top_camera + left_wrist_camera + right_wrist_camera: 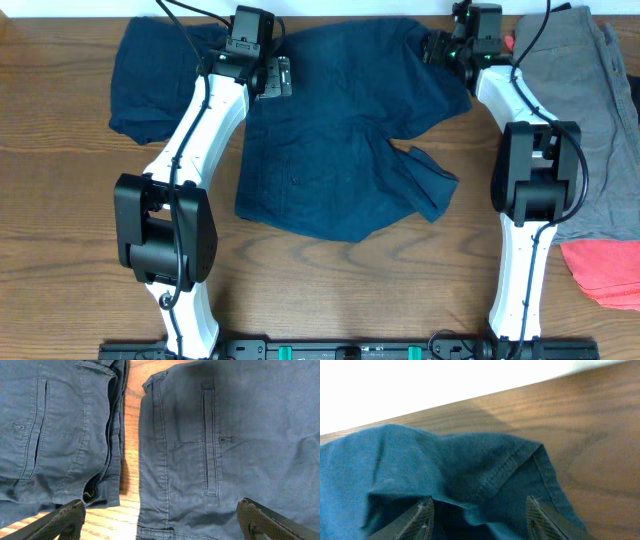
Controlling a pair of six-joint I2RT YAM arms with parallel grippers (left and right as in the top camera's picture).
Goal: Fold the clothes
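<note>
Slippage is my worry — shorts hem lies shallow between right gripper jaws, grasp unclear. Left gripper gapes.

This seems a robotics lab, since two black-and-white robot arms stand on a rail at the edge of a wooden worktop carrying spread clothes.

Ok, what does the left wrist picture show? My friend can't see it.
A pair of dark blue shorts lies beside a second pair, with a strip of wooden table between them. Each shows a slit pocket. The open left pincer hangs above, fingertips at the bottom corners.
</note>
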